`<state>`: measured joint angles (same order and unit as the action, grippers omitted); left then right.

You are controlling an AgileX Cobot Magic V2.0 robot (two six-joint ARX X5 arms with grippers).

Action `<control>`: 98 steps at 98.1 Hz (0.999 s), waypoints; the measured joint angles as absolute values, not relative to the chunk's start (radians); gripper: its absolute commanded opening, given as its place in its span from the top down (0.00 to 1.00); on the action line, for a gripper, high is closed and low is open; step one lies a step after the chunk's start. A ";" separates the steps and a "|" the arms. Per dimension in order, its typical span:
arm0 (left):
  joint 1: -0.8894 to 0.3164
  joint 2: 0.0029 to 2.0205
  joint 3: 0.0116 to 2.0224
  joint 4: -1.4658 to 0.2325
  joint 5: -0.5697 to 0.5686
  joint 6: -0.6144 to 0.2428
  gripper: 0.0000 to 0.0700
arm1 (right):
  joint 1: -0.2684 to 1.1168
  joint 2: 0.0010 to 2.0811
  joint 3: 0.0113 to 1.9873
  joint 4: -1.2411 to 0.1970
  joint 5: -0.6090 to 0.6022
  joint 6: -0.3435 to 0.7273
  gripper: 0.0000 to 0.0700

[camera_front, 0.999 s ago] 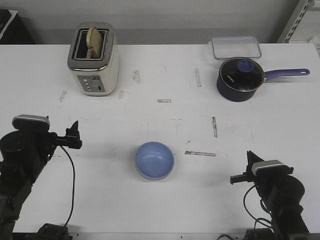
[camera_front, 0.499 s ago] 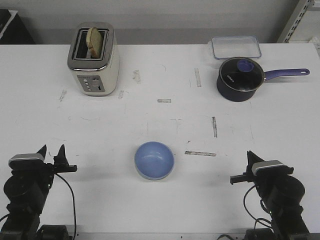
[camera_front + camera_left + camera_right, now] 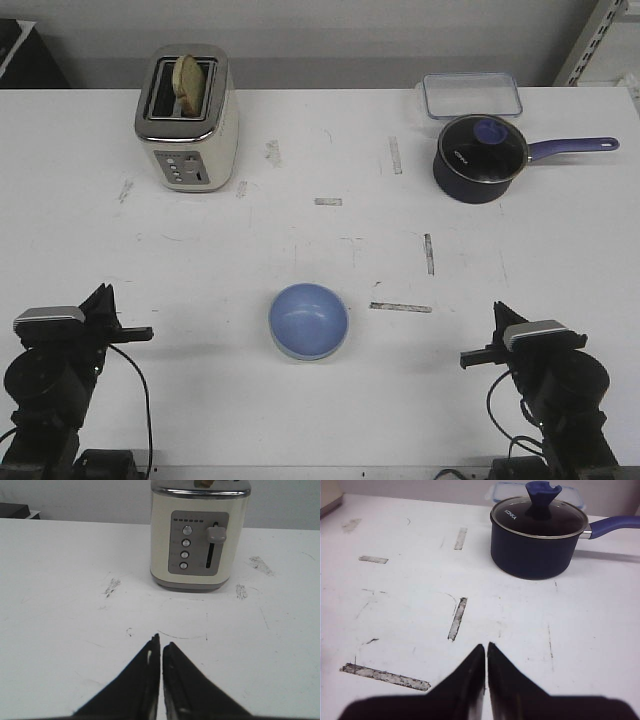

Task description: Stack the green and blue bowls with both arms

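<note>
The left gripper sat closed left of the blue bowl; the right gripper, also closed, sat right of it.

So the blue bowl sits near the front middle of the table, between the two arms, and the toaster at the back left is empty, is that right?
Not quite. The blue bowl does sit near the front middle of the table, between the two arms, but the toaster at the back left is not empty: the front view shows a slice of bread standing in its slot.

Black cabled arms, silver-grey blocks.
</note>
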<state>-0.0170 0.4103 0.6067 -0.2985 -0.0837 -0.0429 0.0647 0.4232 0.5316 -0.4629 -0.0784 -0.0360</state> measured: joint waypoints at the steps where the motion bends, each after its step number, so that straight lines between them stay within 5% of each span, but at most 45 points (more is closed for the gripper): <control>1: -0.017 0.408 0.607 -0.299 -0.084 -0.043 1.00 | 0.065 0.423 0.532 -0.463 -0.078 -0.036 1.00; 63: -0.017 0.294 0.587 -0.287 -0.083 -0.043 1.00 | 0.065 0.423 0.532 -0.463 -0.078 -0.036 1.00; 98: -0.017 0.033 0.189 -0.059 -0.079 -0.043 1.00 | 0.065 0.423 0.532 -0.463 -0.078 -0.036 1.00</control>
<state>-0.0170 0.0326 0.1890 -0.0593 -0.0792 -0.0429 0.0647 0.4232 0.5316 -0.4629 -0.0780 -0.0360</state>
